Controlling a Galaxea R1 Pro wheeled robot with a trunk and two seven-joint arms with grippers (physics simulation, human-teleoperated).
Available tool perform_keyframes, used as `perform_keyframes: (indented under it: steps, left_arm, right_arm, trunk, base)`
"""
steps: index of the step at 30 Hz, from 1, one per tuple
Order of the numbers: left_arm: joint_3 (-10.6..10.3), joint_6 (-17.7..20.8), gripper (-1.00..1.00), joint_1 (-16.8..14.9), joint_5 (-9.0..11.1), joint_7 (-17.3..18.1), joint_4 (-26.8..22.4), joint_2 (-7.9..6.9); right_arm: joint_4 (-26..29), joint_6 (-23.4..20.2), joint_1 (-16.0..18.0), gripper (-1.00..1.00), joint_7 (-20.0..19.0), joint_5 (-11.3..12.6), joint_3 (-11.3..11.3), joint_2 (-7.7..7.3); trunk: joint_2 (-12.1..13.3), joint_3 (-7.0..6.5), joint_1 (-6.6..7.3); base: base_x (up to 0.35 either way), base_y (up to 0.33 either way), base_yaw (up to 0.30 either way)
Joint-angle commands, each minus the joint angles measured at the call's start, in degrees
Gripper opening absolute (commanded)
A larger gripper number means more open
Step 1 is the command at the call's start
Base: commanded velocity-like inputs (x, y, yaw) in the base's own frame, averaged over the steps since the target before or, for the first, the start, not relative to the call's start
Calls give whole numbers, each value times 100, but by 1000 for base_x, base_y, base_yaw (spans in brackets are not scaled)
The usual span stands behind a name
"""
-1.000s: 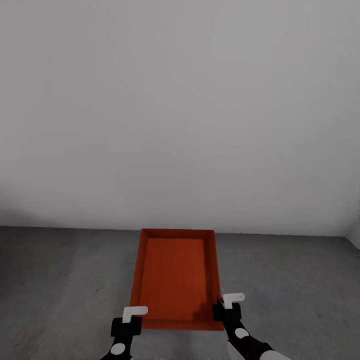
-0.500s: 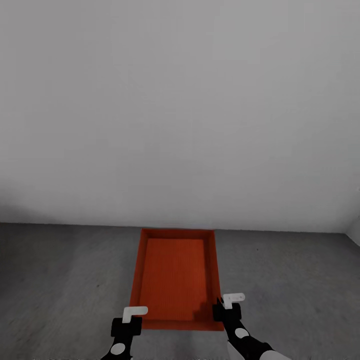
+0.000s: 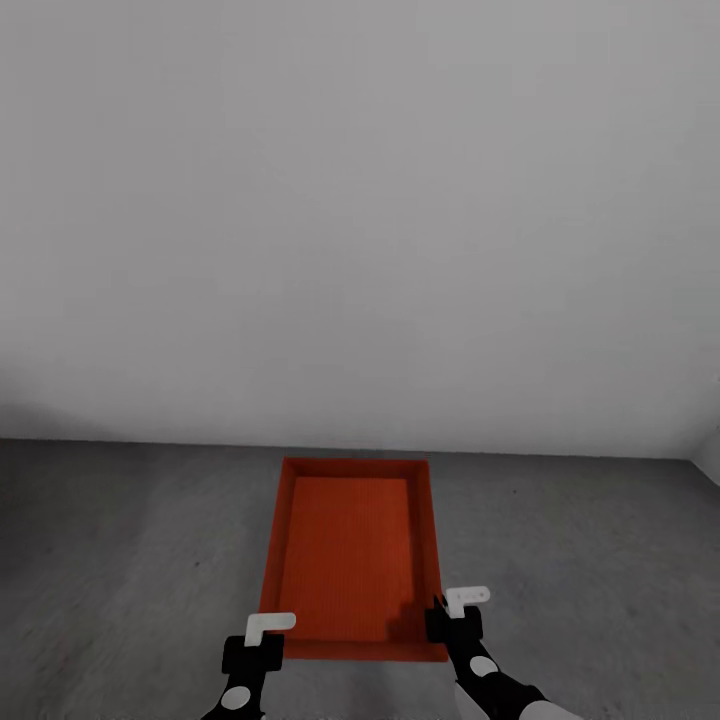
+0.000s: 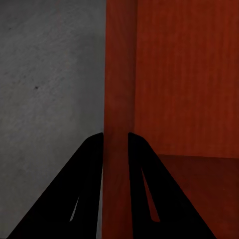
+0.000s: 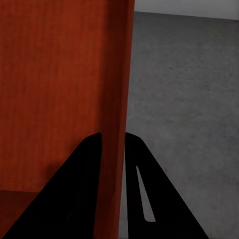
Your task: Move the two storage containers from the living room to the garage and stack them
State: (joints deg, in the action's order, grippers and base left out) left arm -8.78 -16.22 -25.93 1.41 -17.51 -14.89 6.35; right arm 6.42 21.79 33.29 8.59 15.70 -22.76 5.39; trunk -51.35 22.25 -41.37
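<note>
One orange-red storage container (image 3: 350,550) hangs in front of me over the dark grey floor (image 3: 120,540), its open top facing up and nothing inside it. My left gripper (image 3: 262,640) is shut on the near end of its left wall. My right gripper (image 3: 452,618) is shut on the near end of its right wall. In the left wrist view the black fingers (image 4: 89,169) pinch the thin red wall (image 4: 117,89) at the left gripper (image 4: 115,135). The right wrist view shows the right gripper (image 5: 113,135) clamped the same way on the container (image 5: 59,74).
A plain white-grey wall (image 3: 360,200) stands straight ahead and meets the floor just beyond the container. A second wall's corner (image 3: 708,450) shows at the far right. Bare concrete floor (image 5: 184,89) lies on both sides of the container.
The seam between wall and floor has risen slightly in the picture, so the camera has moved. The container and both grippers keep their places in the view.
</note>
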Motion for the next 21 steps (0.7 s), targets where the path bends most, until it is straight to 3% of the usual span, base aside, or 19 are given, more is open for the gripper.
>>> perform_keyframes:
  steps: [1,21]
  left_arm:
    - [168,-443,-100,-8,518,-191,-93,-2]
    - [166,-443,-100,-8,518,-191,-93,-2]
  right_arm:
    - [-62,10,2,-100,283,145,272,-3]
    - [-62,10,2,-100,283,144,272,-3]
  trunk:
    - [-5,16,0]
    - [-5,202,0]
  base:
    - [0,0,0]
    - [0,0,0]
